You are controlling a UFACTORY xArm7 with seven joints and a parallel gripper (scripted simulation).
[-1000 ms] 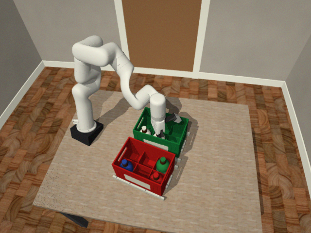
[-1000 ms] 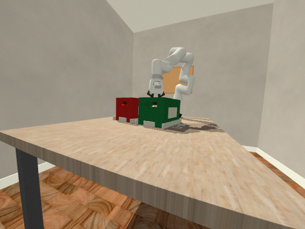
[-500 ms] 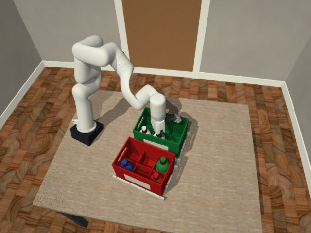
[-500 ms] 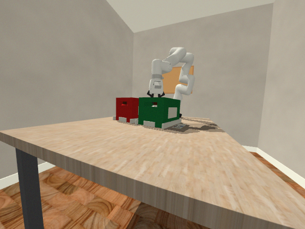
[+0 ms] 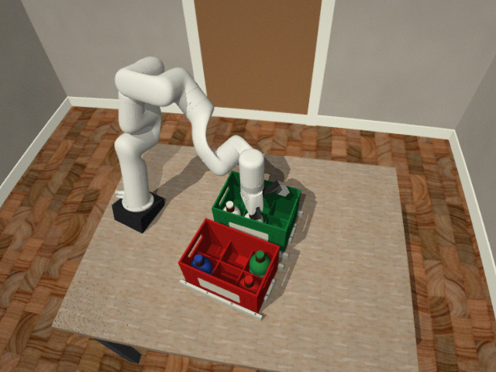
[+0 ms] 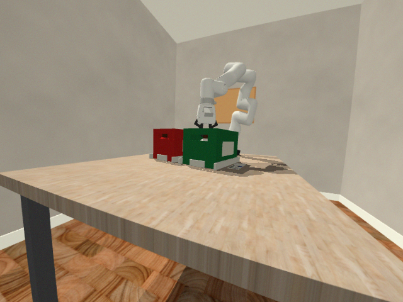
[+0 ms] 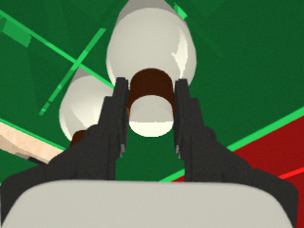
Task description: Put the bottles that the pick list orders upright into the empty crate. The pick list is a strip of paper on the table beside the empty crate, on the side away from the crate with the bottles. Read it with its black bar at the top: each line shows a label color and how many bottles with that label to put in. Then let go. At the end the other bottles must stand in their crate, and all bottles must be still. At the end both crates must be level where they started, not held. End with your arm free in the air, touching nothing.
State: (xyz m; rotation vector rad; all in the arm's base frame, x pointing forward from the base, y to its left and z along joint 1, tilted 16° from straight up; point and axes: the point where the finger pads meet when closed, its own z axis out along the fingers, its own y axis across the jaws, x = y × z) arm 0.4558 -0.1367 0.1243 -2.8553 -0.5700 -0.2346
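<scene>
My gripper (image 5: 255,213) (image 6: 205,124) (image 7: 151,94) is shut on the brown neck of a white bottle (image 5: 253,217) (image 7: 148,44), which is down inside the green crate (image 5: 280,236) (image 6: 201,150) (image 7: 247,57). A second white bottle (image 5: 230,208) (image 7: 82,105) stands in the cell beside it. The red crate (image 5: 187,270) (image 6: 167,146) (image 7: 277,157) sits next to the green one. It holds a blue bottle (image 5: 201,264), a green bottle (image 5: 259,262) and a red bottle (image 5: 249,281), all upright. The pick list (image 6: 235,167) lies flat beside the green crate; its lines are too small to read.
The arm's black base (image 5: 138,211) stands at the table's left. Grey rails (image 5: 220,299) (image 6: 198,163) line the crates' feet. The table (image 5: 340,260) (image 6: 195,207) stretches wide to the right and front of the crates.
</scene>
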